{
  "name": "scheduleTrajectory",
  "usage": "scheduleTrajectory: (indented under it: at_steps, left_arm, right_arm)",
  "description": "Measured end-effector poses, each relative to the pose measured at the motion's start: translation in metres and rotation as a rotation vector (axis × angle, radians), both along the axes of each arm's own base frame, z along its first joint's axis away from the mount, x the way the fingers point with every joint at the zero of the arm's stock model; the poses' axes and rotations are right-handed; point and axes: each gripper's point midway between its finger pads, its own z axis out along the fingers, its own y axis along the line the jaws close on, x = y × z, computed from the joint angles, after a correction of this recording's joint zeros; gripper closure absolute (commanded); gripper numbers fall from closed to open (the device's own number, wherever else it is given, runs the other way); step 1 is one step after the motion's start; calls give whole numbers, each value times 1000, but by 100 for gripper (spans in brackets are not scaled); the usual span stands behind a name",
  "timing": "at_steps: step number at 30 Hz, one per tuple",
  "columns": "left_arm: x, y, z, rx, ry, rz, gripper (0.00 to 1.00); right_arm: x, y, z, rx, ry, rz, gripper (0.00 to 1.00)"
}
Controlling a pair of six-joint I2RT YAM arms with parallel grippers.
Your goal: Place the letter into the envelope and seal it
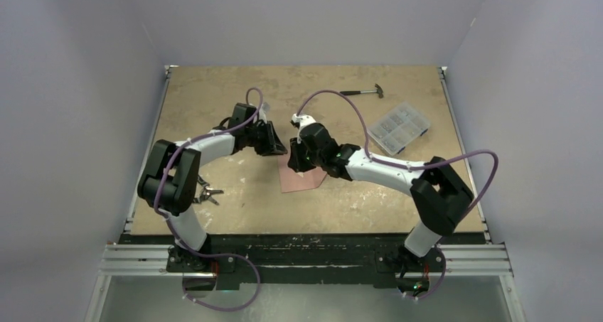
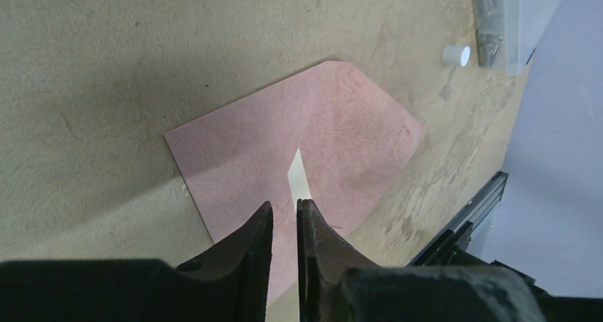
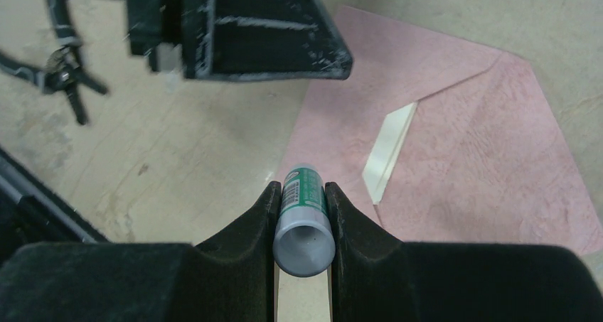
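The right gripper point(image 3: 302, 189) is clamped on a glue stick point(image 3: 304, 222). The barrel points down and forward at the envelope point(image 3: 462, 158), presumably so the tip can be drawn along the pale strip point(image 3: 390, 151) that shows near the envelope's middle. A small white cap point(image 2: 455, 55) lies apart on the table point(image 1: 213, 94), which suggests the stick is already uncapped.

The envelope rests flat on the table between the two arms, its pointed side away from the left gripper point(image 2: 284, 207). That gripper hovers just over the envelope's near edge with its jaws drawn almost together and nothing between them, most likely ready to pin the paper so it does not slide under the glue stick.

No separate letter is in view (it is probably inside the envelope, though the pictures cannot confirm that). Whether the flap lies open or folded over is also hard to tell. The step in hand looks like gluing before sealing.
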Motion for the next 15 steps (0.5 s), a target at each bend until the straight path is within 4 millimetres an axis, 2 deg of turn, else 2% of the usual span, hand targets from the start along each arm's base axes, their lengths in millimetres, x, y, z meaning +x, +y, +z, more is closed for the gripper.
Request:
scheduleTrajectory:
  at_steps: [5, 9, 15]
  left_arm:
    - [-5, -8, -14, 15, 16, -35, 92]
    - [-5, -16, -18, 21, -5, -47, 98]
    - [-2, -17, -25, 48, -31, -35, 100]
  right_arm:
    - [8, -7, -24, -63, 66, -108, 100]
    - [8, -12, -31, -86, 85, -141, 100]
    - [12, -6, -41, -105, 102, -141, 100]
